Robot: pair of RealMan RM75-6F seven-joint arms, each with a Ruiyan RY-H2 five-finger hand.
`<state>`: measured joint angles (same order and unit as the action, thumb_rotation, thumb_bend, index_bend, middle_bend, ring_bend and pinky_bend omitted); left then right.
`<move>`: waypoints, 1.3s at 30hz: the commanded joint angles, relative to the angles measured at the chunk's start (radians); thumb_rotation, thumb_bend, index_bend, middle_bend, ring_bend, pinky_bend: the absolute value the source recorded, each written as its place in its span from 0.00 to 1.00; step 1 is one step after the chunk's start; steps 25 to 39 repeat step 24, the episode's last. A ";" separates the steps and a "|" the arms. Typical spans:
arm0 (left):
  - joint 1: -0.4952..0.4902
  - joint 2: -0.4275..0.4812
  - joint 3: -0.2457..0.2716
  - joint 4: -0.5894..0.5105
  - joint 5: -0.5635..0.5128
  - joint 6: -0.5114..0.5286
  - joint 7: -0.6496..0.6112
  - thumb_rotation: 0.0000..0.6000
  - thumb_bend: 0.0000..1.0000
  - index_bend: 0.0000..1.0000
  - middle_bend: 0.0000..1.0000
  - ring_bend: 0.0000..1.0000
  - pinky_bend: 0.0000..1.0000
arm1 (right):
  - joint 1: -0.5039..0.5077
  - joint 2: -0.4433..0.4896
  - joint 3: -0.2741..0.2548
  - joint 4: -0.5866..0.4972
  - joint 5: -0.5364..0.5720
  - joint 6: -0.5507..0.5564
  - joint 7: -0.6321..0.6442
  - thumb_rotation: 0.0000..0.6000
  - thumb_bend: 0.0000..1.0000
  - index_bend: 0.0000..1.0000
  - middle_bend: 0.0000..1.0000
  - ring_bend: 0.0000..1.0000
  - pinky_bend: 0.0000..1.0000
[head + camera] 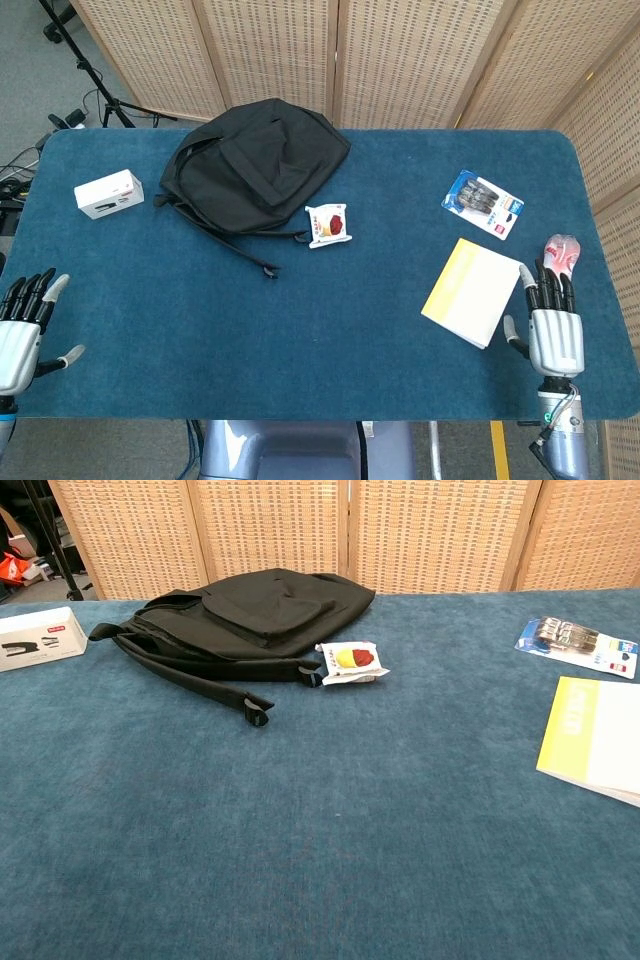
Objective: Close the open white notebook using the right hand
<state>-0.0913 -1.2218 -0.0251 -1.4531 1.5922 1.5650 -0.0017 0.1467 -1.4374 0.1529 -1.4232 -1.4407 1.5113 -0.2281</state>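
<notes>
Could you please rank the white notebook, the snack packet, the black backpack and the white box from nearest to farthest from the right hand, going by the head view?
From the right hand:
1. white notebook, just beside it toward the table's middle.
2. snack packet, mid-table.
3. black backpack, behind the packet.
4. white box, far left edge.
</notes>
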 commanded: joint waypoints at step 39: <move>-0.007 -0.020 -0.006 0.030 -0.016 -0.015 0.022 0.92 0.07 0.00 0.00 0.00 0.00 | -0.043 0.037 -0.106 0.093 -0.120 0.042 -0.010 1.00 0.44 0.00 0.00 0.00 0.00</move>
